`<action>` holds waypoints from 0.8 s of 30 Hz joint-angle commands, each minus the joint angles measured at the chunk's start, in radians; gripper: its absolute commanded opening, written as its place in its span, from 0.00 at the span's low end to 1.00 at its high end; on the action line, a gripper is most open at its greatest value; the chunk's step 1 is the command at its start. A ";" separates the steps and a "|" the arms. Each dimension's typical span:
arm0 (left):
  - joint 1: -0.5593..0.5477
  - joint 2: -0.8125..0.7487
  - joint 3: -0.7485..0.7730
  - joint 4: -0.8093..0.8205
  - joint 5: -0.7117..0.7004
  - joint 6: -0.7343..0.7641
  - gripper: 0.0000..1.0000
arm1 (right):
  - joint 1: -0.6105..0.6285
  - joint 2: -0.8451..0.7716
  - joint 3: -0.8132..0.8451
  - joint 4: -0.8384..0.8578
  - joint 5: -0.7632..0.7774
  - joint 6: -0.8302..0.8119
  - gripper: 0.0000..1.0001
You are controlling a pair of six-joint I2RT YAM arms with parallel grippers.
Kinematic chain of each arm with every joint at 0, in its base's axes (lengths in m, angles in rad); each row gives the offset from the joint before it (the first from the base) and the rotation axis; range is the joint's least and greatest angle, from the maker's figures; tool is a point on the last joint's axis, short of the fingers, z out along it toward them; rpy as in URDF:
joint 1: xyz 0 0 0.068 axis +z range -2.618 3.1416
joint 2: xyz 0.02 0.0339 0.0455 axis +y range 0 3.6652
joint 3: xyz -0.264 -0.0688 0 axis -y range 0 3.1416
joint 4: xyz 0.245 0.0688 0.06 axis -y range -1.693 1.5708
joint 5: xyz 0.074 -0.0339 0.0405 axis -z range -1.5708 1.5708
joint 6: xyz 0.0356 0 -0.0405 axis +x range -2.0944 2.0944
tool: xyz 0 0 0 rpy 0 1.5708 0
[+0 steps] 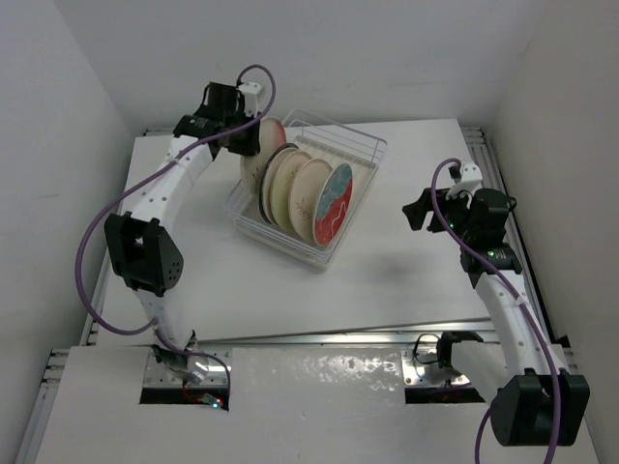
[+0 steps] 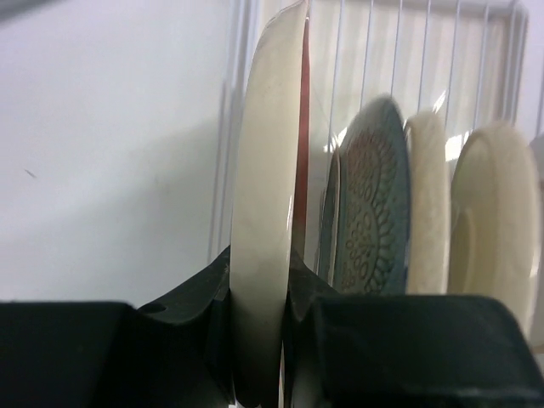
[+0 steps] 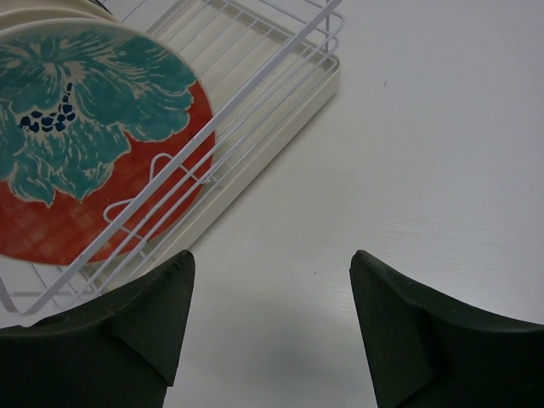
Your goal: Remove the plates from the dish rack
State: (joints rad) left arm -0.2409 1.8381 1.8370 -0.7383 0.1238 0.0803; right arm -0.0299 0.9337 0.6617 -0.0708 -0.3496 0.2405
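Observation:
The dish rack [image 1: 360, 138], clear with white wire slots, stands at the table's back middle and holds several upright plates. My left gripper [image 1: 244, 135] is shut on the rim of the leftmost cream plate [image 1: 263, 145]. In the left wrist view its fingers [image 2: 327, 293] pinch that plate [image 2: 265, 170] edge-on. Beside it stand a blue-patterned plate [image 2: 374, 212] and pale cream plates [image 2: 493, 212]. The red-and-teal plate [image 1: 334, 201] is nearest the front and also shows in the right wrist view [image 3: 85, 144]. My right gripper [image 1: 424, 213] is open and empty, right of the rack [image 3: 255, 93].
White walls close in the table on the left, back and right. Bare white tabletop [image 1: 406, 280] lies in front of and right of the rack. A metal rail [image 1: 319, 338] runs along the near edge by the arm bases.

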 commanded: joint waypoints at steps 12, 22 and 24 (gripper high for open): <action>0.141 -0.037 0.312 0.298 -0.245 -0.145 0.00 | 0.007 0.028 0.044 0.090 -0.054 0.032 0.69; 0.494 0.188 0.308 0.411 0.227 -0.352 0.00 | 0.021 0.073 0.084 0.146 -0.094 0.080 0.68; 0.537 0.239 0.301 0.459 0.311 -0.384 0.00 | 0.022 0.089 0.102 0.151 -0.097 0.098 0.67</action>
State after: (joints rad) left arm 0.2844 2.0769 2.1029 -0.4690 0.2291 -0.2138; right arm -0.0166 1.0077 0.7002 0.0166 -0.4171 0.3004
